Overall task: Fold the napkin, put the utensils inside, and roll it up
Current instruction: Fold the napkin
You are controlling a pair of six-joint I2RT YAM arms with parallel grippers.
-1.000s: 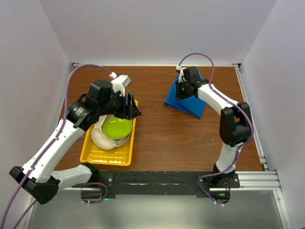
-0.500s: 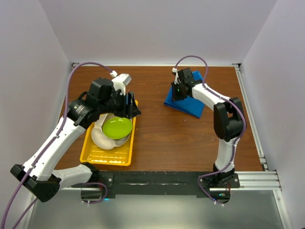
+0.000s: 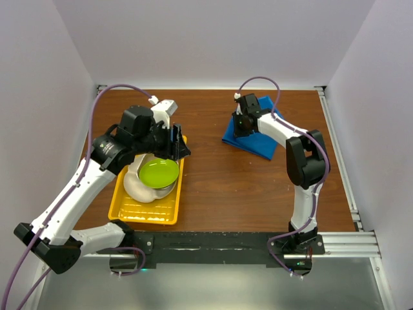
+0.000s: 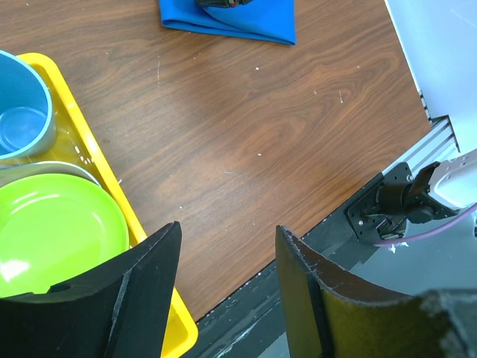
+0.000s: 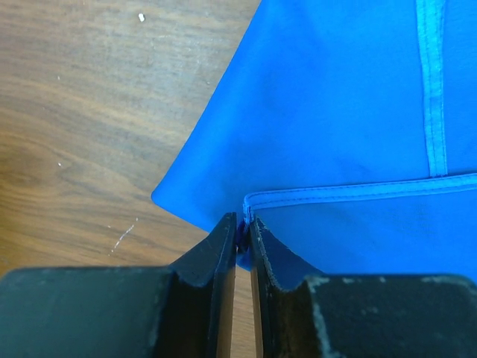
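The bright blue napkin [image 3: 257, 141] lies folded on the wooden table at the back right, and shows too in the left wrist view [image 4: 238, 19]. My right gripper [image 3: 244, 126] is low over its left corner. In the right wrist view the jaws [image 5: 243, 224] are nearly together, pinching a hemmed corner of the napkin [image 5: 335, 112]. My left gripper [image 3: 177, 146] hangs open over the right side of the yellow tray [image 3: 143, 213], its fingers [image 4: 149, 283] wide apart and nothing between them. The utensils are out of view.
The yellow tray [image 4: 83, 145] holds a green plate [image 3: 159, 173], a white bowl [image 3: 134, 186] and a small blue cup [image 4: 21, 112]. Bare brown wood [image 3: 213, 174] lies between tray and napkin. A metal rail [image 3: 335, 242] runs along the near edge.
The right wrist has shifted slightly left at the napkin's corner and its elbow has swung inward. The left arm has not moved.
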